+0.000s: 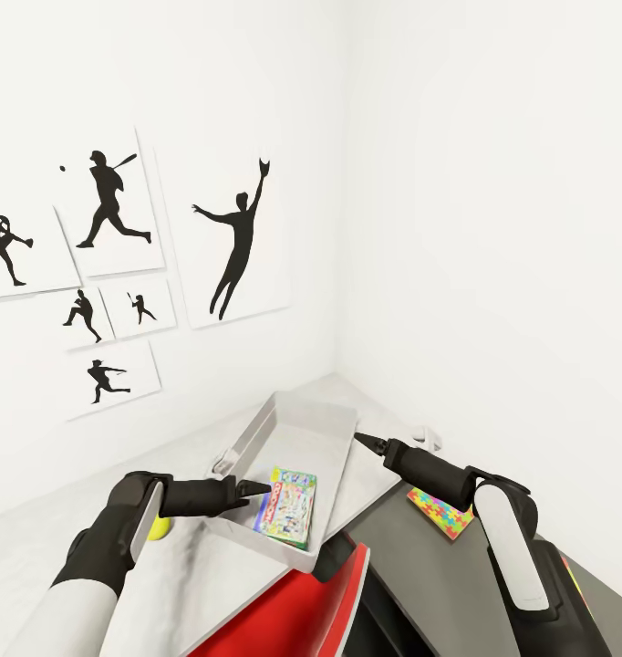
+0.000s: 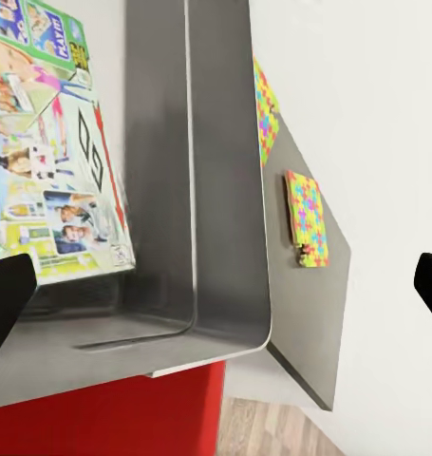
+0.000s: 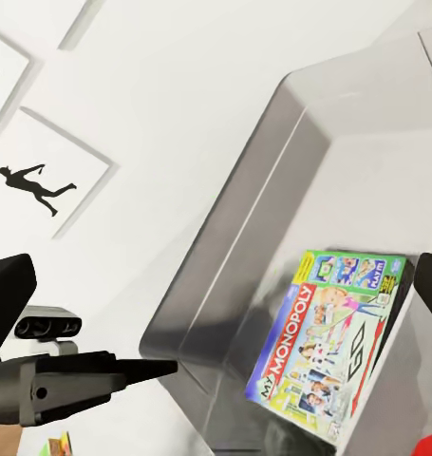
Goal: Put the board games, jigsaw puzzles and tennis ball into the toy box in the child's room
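The light-grey toy box [image 1: 304, 427] sits on the table [image 1: 46, 547] in the corner of the child's room. A Monopoly board game [image 1: 288, 507] lies flat inside it at the near end, also in the left wrist view [image 2: 54, 161] and the right wrist view [image 3: 334, 342]. My left gripper [image 1: 252, 489] hovers open at the box's near left rim, holding nothing. My right gripper [image 1: 368, 443] is open and empty by the box's right rim. One jigsaw puzzle [image 1: 439, 511] lies on the dark wing [image 1: 411, 557]; two puzzles [image 2: 308, 217] [image 2: 265, 109] appear beyond the toy box [image 2: 216, 190]. The tennis ball [image 1: 159, 527] peeks out behind my left forearm.
Black baseball-player prints [image 1: 238, 237] hang on the white wall left of the corner. A red object [image 1: 293, 602] stands just below the table's near edge under the toy box. A colourful edge [image 1: 571, 575] shows past my right arm.
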Controlling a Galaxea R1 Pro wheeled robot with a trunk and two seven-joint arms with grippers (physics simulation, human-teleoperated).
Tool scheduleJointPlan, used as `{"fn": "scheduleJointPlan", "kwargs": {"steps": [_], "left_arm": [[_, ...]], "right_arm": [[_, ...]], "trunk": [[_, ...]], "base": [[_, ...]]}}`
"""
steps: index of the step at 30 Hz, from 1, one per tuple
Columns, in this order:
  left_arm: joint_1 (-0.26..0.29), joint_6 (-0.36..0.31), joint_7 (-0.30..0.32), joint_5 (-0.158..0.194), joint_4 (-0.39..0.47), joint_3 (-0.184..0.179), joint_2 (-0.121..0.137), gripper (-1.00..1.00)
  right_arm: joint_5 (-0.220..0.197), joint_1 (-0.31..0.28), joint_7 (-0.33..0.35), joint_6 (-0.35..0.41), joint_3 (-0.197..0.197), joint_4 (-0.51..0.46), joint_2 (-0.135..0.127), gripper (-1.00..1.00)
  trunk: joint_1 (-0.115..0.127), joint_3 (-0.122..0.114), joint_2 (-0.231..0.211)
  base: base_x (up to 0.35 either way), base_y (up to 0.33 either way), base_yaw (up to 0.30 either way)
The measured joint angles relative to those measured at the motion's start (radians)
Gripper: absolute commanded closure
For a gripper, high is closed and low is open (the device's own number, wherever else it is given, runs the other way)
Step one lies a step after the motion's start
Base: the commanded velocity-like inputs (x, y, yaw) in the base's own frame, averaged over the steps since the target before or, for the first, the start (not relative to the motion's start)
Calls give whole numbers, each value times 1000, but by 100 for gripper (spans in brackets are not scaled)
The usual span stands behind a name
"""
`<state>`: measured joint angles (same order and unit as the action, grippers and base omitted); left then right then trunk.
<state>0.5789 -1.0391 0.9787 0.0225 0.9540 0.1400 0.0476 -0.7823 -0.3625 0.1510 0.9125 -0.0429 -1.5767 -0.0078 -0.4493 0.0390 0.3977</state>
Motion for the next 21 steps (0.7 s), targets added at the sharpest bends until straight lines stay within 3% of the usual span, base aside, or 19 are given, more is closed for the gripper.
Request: {"fn": "scheduleJointPlan", "kwargs": {"steps": [13, 21], "left_arm": [[0, 0, 10, 5, 1, 2, 4, -100], [0, 0, 41, 11, 9, 6, 36, -100]], "right_arm": [[0, 0, 3, 0, 0, 0, 0, -100], [0, 0, 7, 1, -5, 0, 0, -100]], "trunk": [[0, 0, 0], [0, 0, 0]], "base": [[0, 0, 0], [-6, 0, 0]]}}
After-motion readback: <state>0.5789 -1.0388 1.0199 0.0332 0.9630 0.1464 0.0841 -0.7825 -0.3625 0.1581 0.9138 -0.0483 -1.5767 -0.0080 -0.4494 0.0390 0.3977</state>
